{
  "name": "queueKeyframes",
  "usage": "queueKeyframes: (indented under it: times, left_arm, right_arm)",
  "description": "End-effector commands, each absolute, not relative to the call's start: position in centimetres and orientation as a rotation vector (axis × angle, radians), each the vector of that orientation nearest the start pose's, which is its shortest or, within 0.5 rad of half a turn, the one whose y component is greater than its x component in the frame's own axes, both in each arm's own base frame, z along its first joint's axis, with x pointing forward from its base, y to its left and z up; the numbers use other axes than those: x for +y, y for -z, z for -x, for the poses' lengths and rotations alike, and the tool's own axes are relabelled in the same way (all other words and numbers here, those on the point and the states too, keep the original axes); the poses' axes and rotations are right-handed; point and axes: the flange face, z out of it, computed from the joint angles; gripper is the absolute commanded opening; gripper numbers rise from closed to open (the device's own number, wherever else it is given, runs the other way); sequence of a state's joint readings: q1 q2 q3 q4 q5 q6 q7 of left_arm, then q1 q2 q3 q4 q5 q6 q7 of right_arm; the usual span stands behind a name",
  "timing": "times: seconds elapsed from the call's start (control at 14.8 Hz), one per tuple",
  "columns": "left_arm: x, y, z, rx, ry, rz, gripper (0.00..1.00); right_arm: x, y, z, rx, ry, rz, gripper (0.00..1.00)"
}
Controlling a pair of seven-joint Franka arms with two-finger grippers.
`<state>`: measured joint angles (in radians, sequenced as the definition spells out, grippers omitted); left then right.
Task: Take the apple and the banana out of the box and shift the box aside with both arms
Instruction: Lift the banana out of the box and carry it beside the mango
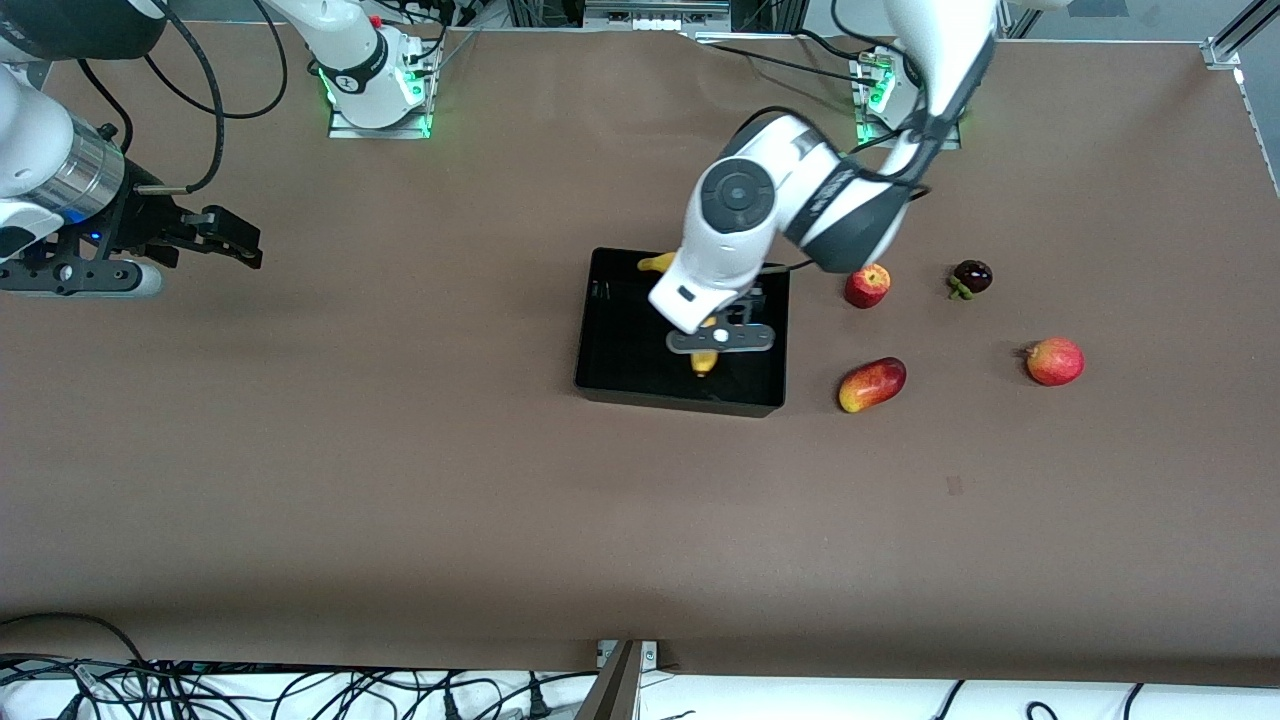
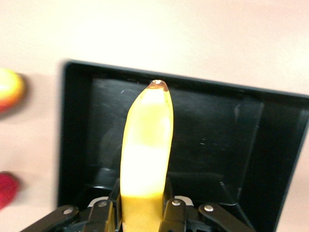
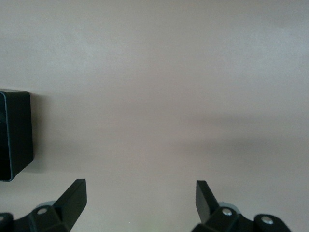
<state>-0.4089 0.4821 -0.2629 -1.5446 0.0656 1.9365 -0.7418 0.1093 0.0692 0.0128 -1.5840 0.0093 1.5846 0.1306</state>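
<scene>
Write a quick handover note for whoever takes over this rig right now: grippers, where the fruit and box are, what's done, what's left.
Left gripper: above the box, fingers shut on the banana, which is not yet out.
Right gripper: open, holding nothing, waiting over bare table at the right arm's end.
Apple: already out, on the table beside the box toward the left arm's end.
Other fruit on the table there: mango, a round pink-red fruit, a dark fruit.
Done: apple removed, banana gripped.
Left: carry the banana out and set it down, then move the box aside with both arms.
</scene>
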Motion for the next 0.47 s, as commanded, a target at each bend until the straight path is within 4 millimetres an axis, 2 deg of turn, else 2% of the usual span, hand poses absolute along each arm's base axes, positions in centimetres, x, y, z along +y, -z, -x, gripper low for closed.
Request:
queueKeyframes:
  times: [0.0, 0.2, 0.4]
  left_arm:
    - [-33.7, -40.0, -56.7, 0.066, -0.234, 3.117, 0.06]
    - [-25.8, -40.2, -58.6, 0.356, -0.361, 3.077, 0.08]
    - [-17.3, -38.3, -60.2, 0.586, -0.484, 3.047, 0.09]
  right_arm:
    - [7.1, -58.4, -57.0, 0.005, -0.101, 3.146, 1.0]
    - [7.1, -58.4, -57.0, 0.005, -0.101, 3.146, 1.0]
    - [7.0, -58.4, -57.0, 0.007, -0.101, 3.146, 1.0]
